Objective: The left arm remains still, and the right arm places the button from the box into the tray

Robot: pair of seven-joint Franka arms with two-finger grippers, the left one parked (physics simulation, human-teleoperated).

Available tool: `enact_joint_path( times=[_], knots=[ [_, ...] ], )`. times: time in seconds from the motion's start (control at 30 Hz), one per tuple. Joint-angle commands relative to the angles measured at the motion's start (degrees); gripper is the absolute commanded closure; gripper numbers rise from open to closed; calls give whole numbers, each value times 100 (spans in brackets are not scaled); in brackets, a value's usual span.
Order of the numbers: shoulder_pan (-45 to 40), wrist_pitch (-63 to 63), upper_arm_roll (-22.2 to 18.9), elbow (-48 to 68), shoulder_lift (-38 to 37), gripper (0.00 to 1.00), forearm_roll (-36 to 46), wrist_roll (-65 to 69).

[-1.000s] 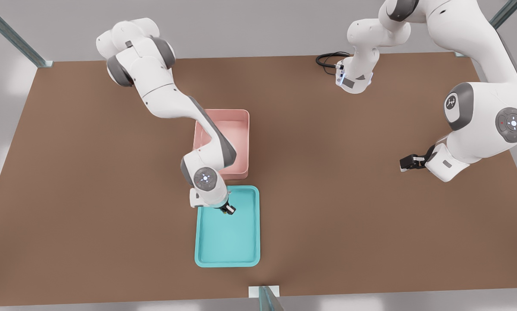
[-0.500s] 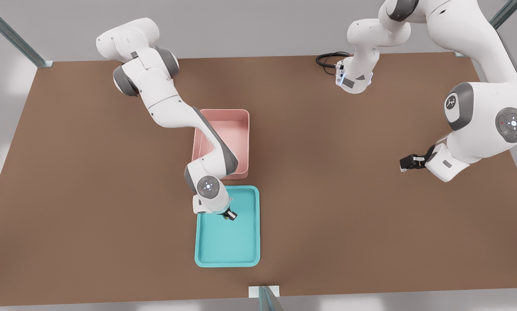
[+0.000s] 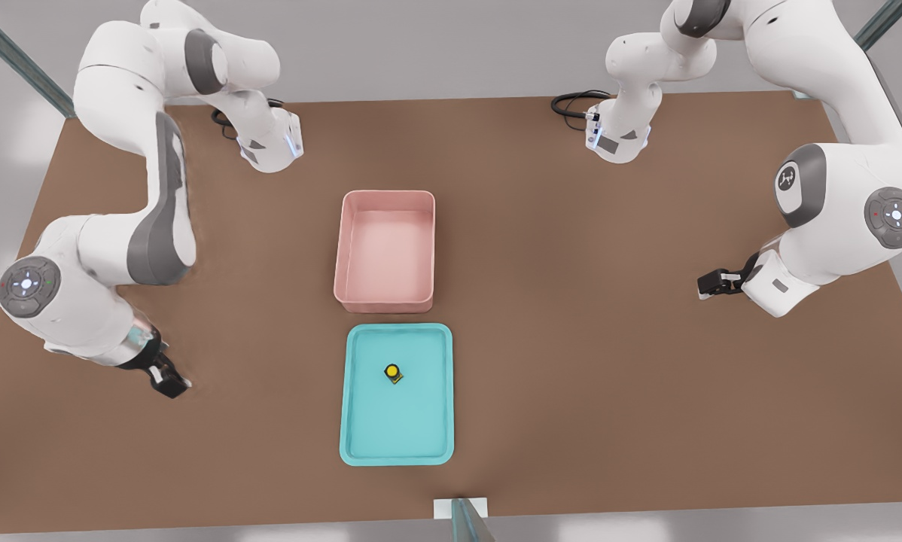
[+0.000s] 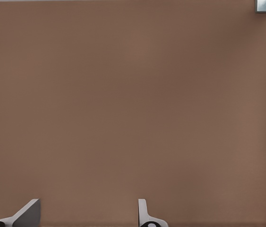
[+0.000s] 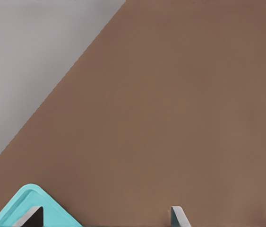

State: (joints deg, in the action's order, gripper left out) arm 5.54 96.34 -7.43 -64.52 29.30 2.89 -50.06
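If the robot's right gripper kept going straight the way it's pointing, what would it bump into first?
Most likely the brown table. The gripper hangs at the front view's left, fingers apart, pointing down at bare tabletop. The teal tray with the button sits off to the side, so it would probably miss them.

My right arm (image 3: 120, 218) stood folded at the front view's left side of the table (image 3: 647, 421). Its base sat near the far edge, the long grey-panelled link dropped toward the near side, and the elbow cap hung out past the table's left edge. The wrist turned down and inward, carrying my gripper (image 3: 171, 385) low over the table near its left edge, well toward the near-left corner. In the right wrist view my two fingertips (image 5: 179, 217) stood wide apart with bare table and a corner of the teal tray showing between them, gripping nothing.
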Motion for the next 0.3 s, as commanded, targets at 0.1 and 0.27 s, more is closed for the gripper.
enact_joint_path(
  times=[0.1,0.27],
  knots=[
    [-168,148,-84,-2838,-1647,0,177,5349],
    [-141,139,-75,-2829,-1629,0,177,5349]
  ],
)
